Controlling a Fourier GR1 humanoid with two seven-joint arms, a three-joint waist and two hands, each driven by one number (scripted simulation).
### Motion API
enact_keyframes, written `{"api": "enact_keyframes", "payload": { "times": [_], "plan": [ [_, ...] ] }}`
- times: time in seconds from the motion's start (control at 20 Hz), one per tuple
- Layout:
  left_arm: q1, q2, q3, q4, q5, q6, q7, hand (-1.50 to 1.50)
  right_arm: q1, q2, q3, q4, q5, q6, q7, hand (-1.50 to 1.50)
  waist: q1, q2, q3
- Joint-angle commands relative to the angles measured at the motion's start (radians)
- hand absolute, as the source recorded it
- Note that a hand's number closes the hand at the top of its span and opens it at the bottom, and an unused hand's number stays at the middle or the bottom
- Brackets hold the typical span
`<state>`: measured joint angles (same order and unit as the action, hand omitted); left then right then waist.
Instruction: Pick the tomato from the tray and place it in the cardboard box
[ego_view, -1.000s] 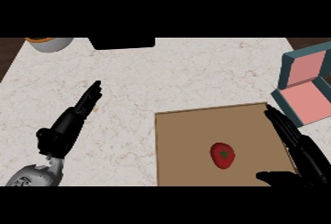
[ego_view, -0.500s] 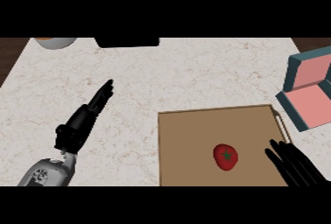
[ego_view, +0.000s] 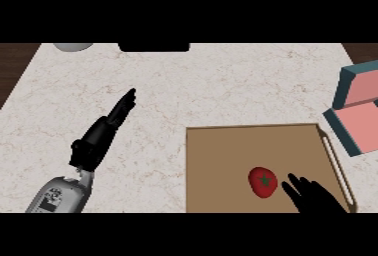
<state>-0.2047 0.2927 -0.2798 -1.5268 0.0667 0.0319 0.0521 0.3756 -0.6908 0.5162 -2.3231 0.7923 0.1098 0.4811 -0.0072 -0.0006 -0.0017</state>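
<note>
A red tomato (ego_view: 263, 181) with a green stem lies on the brown tray (ego_view: 229, 150), toward its near right part. My right hand (ego_view: 314, 197) comes in from the lower edge just right of the tomato, fingers spread and straight, close to it but apart. The box (ego_view: 359, 117), teal outside and pink inside, stands open at the right edge of the counter, partly cut off. My left hand (ego_view: 100, 137) rests open on the left of the counter, fingers pointing away.
A pale round object (ego_view: 71, 46) sits at the far left corner and a black item (ego_view: 153, 47) lies along the counter's far edge. The marble counter (ego_view: 221, 90) stretches between the tray and the far edge.
My right hand has moved in from the tray's right edge and now sits beside the tomato. The view has shifted, with the tray and the left hand lying differently in the frame.
</note>
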Motion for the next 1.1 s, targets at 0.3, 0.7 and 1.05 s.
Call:
{"api": "enact_keyframes", "payload": {
  "times": [0.3, 0.7, 1.05],
  "plan": [
    [0.022, -0.069, 0.02, 0.017, -0.079, -0.017, -0.029, 0.0, -0.155, 0.216, 0.082, 0.161, 0.076, 0.082, 0.071, -1.5, 0.006, 0.0, 0.002],
    [0.024, -0.118, 0.023, -0.015, -0.127, -0.035, 0.03, 0.0, -0.161, 0.265, 0.032, 0.238, 0.093, 0.124, 0.075, -1.5, 0.004, 0.0, 0.002],
    [-0.004, -0.061, 0.14, 0.012, -0.065, -0.156, 0.017, 0.0, -0.163, 0.296, 0.029, 0.327, 0.159, 0.043, -0.043, -1.5, 0.004, 0.0, 0.002]
  ]
}}
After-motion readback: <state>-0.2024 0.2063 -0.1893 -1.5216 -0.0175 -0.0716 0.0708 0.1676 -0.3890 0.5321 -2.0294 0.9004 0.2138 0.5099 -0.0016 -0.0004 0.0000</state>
